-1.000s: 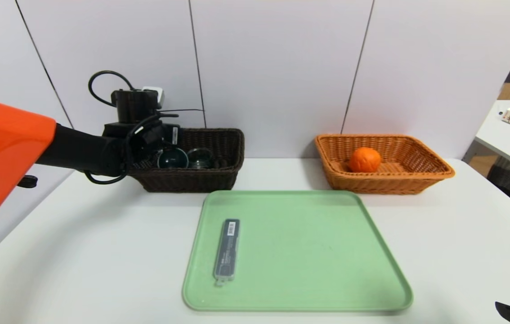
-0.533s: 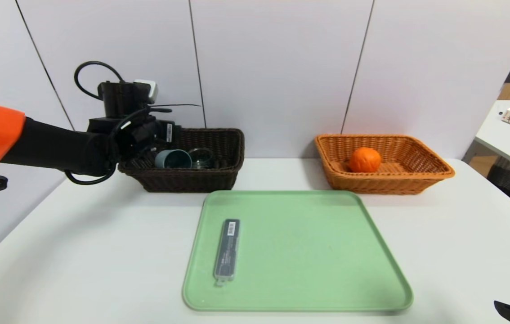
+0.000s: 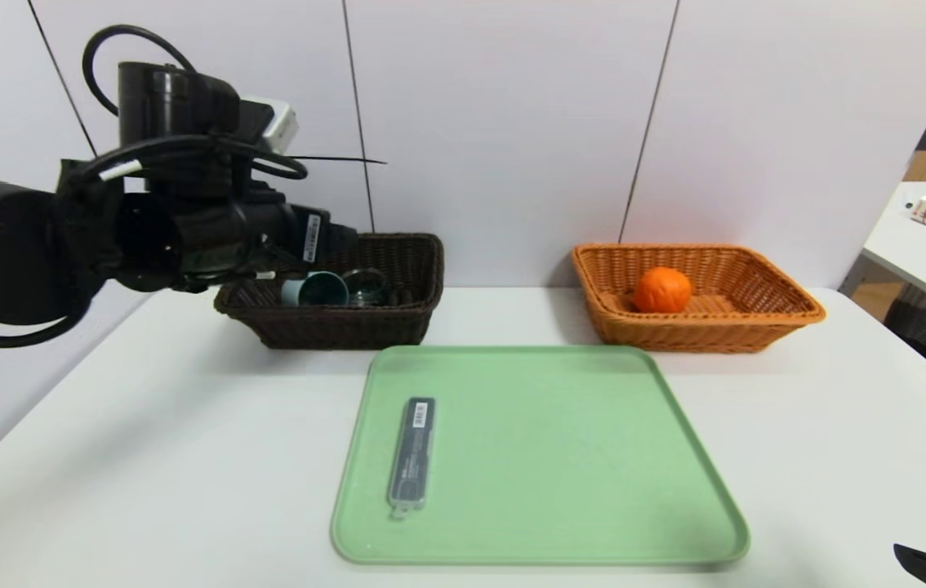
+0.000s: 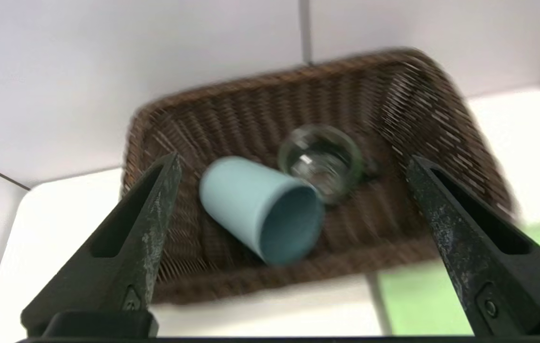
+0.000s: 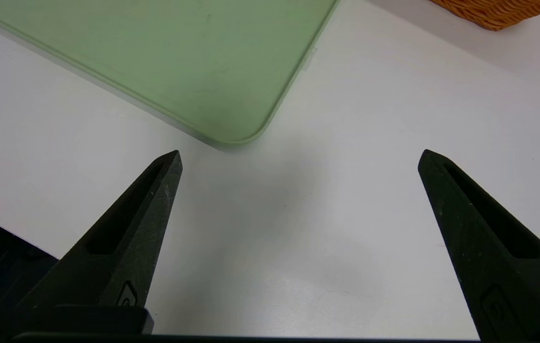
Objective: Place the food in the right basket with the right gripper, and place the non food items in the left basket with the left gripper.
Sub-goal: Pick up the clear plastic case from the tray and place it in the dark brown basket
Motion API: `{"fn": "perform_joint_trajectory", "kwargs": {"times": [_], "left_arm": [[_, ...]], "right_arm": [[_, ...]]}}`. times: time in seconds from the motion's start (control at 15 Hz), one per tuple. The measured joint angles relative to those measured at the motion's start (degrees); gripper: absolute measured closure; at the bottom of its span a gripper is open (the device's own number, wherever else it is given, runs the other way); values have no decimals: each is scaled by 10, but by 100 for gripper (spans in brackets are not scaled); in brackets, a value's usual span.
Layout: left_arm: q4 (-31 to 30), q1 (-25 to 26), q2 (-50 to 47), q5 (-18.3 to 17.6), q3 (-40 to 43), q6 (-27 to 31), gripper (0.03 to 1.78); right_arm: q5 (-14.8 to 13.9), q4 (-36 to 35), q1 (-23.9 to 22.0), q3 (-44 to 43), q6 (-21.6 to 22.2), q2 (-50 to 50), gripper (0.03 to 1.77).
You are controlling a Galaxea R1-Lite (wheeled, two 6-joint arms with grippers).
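One slim dark case (image 3: pixel 411 453) remains on the tray (image 3: pixel 545 457), near its left edge, long axis running front to back, label end toward the baskets; left pincer (image 4: pixel 294 164) spread over dark basket (image 3: pixel 340 327), presumably after a release; right pincer (image 5: pixel 300 159) spread, idle, by bench's front right corner

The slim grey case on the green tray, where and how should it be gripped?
The left gripper, open above the dark basket, should probably come from above and pinch the slim grey case across its narrow middle, one finger along each long side. It lies flat and long on the green tray, with bare tray on both sides.
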Motion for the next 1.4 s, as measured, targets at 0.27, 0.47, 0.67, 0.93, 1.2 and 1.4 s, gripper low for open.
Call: {"fn": "perform_joint_trajectory", "kwargs": {"times": [0.27,0.47,0.67,0.93,1.2,1.4], "left_arm": [[196,-90,-91,0,2,-59,14],[312,-135,-123,0,-7,-120,12],[409,-187,-130,-1,-23,-206,12],[441,-235,-103,-2,-27,-278,12],[455,-254,-49,-26,-32,-321,12],[455,-255,-4,-30,-46,-335,12]], "right_arm": [[-1,0,0,1,0,-1,9],[0,0,0,1,1,-4,9],[0,1,0,0,1,-10,9],[0,1,0,-2,1,-14,9],[0,1,1,-3,1,-15,9],[1,0,1,-6,1,-15,9]]}}
